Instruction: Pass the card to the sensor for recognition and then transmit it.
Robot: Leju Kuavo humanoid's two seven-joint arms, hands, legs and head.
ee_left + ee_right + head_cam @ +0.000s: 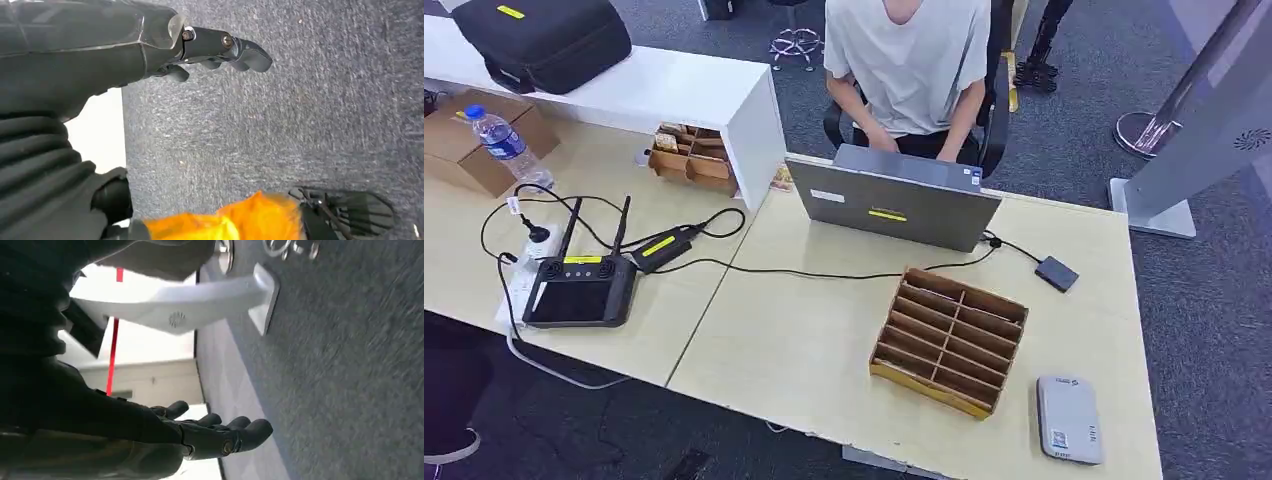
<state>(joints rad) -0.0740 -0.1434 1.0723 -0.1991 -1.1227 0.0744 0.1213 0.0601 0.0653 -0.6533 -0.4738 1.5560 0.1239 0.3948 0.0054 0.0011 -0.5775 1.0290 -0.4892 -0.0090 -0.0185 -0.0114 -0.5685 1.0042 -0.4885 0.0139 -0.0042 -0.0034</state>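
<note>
Nothing is judged done yet — the card reader [1069, 418] lies untouched at lower right of the bench [804, 350], no card is held, and both the left hand [220, 50] and right hand [220, 432] hang empty with fingers apart.

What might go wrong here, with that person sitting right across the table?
Three risks, as guesses:
1. The wooden slotted tray shows no card I can make out, so the pickup may fail.
2. The black cable crosses the table near the tray, and a reaching arm could snag it.
3. The person at the laptop sits close, and both the left hand and right hand hang low, so raising them needs care.
</note>
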